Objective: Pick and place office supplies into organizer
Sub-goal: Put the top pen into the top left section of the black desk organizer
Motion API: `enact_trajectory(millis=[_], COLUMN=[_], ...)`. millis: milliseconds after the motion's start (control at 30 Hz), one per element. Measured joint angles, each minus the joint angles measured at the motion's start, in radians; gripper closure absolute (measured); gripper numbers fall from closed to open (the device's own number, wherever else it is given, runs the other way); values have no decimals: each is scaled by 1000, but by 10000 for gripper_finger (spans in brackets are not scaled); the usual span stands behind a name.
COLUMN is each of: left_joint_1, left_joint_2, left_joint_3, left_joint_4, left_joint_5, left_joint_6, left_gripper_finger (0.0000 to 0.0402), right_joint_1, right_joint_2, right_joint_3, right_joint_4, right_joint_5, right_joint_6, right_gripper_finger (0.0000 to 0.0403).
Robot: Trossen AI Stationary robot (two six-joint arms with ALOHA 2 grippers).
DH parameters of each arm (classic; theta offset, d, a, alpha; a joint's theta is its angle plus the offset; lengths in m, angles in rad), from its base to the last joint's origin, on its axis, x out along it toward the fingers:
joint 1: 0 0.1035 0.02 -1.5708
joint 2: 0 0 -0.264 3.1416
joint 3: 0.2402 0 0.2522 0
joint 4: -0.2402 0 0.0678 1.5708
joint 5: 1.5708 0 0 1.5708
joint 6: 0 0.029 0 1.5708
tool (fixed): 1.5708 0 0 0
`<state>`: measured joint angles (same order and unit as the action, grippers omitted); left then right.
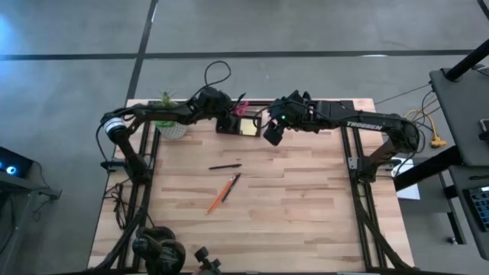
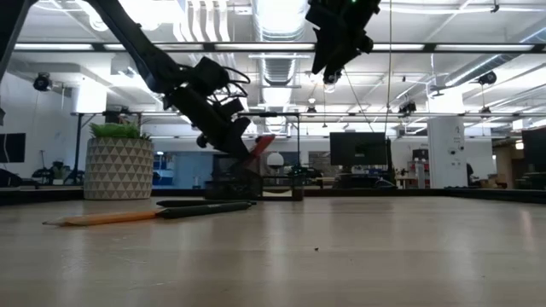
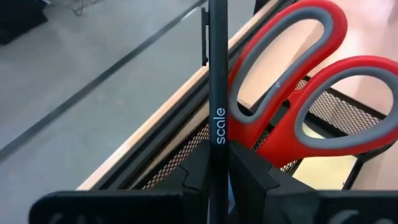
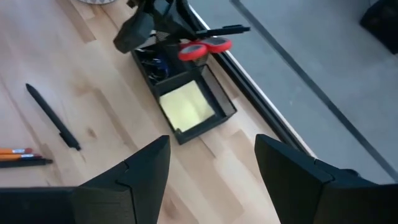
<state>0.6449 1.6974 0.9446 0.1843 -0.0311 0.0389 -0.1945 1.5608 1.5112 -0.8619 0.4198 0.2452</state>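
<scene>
The black mesh organizer (image 4: 208, 121) stands at the table's far edge. In it are a yellow sticky-note pad (image 4: 186, 104) and red-handled scissors (image 3: 292, 93), handles up. My left gripper (image 3: 219, 171) hovers over the organizer's far left part (image 1: 221, 107), shut on a black pen (image 3: 217, 74). The pen sticks out past the fingertips, beside the scissors' handles. My right gripper (image 4: 211, 162) hangs open above the table, just right of the organizer (image 1: 272, 136). A black pen (image 1: 225, 166) lies on the table, and nearer me two orange pencils (image 1: 217, 201) and another black pen (image 1: 232, 182). My left gripper pinches the black pen's shaft (image 3: 218, 149) between its two fingers (image 3: 193, 180). The pen lies along the fingers and reaches out beyond their tips toward the far edge (image 4: 224, 29). It is clear of the table, slanting over the organizer. Its rear end is hidden by the gripper.
A green plant in a white patterned pot (image 1: 170, 124) stands left of the organizer, under my left arm. The wooden tabletop (image 1: 290, 206) stretches bare toward me past the loose pens. Dark gear lies at the near left corner (image 1: 160, 256).
</scene>
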Motion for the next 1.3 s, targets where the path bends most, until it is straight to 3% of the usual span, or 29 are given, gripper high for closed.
enact_trajectory(millis=[300, 700, 867, 1033, 1167, 1300], left_joint_1=[-2, -23, -55, -135, -257, -385], left_joint_2=[-60, -261, -384, -446, -468, -468], left_joint_3=[-6, -4, -5, -15, -21, -22], left_joint_4=[-88, -340, -387, -605, -765, -822], left_joint_5=[0, 5, 169, 435, 441, 412], left_joint_6=[-6, -37, -101, -78, -33, 2], left_gripper_finger=[360, 272, 264, 263, 263, 263], right_joint_1=[-16, -25, -29, -36, -44, -49], right_joint_2=[0, 0, 0, 0, 0, 0], right_joint_3=[0, 0, 0, 0, 0, 0], right_joint_4=[3, 5, 0, -1, -2, -3], right_joint_5=[2, 1, -40, -80, -82, -83], right_joint_6=[-19, -43, -39, -36, -36, -38], right_gripper_finger=[172, 172, 172, 172, 172, 172])
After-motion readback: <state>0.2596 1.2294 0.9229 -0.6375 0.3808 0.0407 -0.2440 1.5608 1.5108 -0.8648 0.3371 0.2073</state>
